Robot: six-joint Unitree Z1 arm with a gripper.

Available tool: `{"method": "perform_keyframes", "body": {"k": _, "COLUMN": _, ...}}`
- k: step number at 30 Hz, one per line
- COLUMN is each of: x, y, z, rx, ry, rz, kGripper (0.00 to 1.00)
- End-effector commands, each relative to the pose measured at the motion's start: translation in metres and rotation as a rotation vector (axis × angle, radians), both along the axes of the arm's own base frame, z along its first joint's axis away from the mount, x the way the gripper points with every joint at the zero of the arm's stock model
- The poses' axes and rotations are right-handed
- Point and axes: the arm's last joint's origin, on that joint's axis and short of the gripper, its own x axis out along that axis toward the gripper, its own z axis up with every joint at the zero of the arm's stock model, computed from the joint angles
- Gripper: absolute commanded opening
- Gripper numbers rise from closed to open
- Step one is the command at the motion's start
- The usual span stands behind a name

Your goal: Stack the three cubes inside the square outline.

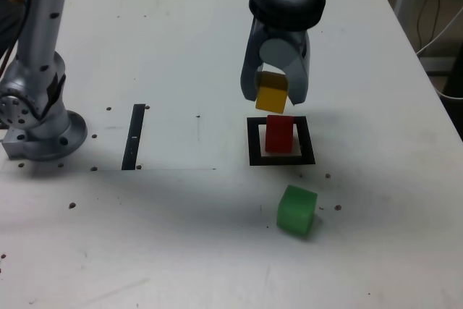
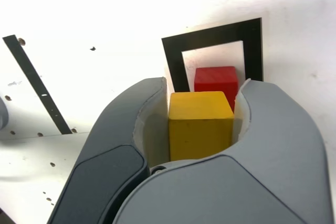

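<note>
Green cube (image 1: 296, 210) waits at lower centre of the exterior view; above it, the gripper (image 1: 273, 96) clamps the yellow cube (image 1: 272, 96) over the red cube (image 1: 280, 134) inside the square outline (image 1: 254, 141). Rigid, light blocks, seemingly best pinched on opposite flat faces.

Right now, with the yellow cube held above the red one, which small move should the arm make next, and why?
Probably lower the gripper a little, straight down. It is shut on the yellow cube, which hangs just above the red cube standing inside the square outline. The two look nearly in line, so only the gap remains. The green cube waits outside.
</note>
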Motion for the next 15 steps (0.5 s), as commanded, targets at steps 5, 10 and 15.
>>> {"method": "perform_keyframes", "body": {"k": 5, "x": 0.0, "y": -0.001, "z": -0.007, "rx": -0.011, "ry": -0.002, "rz": 0.004, "kGripper": 0.03}}
{"method": "perform_keyframes", "body": {"k": 10, "x": -0.001, "y": -0.001, "z": -0.011, "rx": -0.019, "ry": -0.008, "rz": 0.006, "kGripper": 0.03}}
{"method": "perform_keyframes", "body": {"k": 15, "x": 0.0, "y": -0.001, "z": -0.014, "rx": -0.032, "ry": -0.028, "rz": 0.011, "kGripper": 0.03}}
